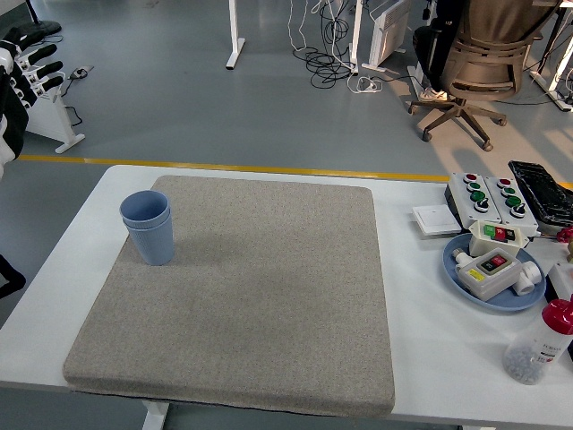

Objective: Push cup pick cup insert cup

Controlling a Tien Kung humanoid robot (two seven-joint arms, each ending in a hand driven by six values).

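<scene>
Left robot hand [27,63] half cut off

Mat [260,296] open; stacked cups [148,227] far-left only obstacle

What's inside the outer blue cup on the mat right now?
A second blue cup sits nested in the outer blue cup, its rim standing slightly higher. Its interior looks empty; its lower part is hidden by the outer cup's wall.
</scene>
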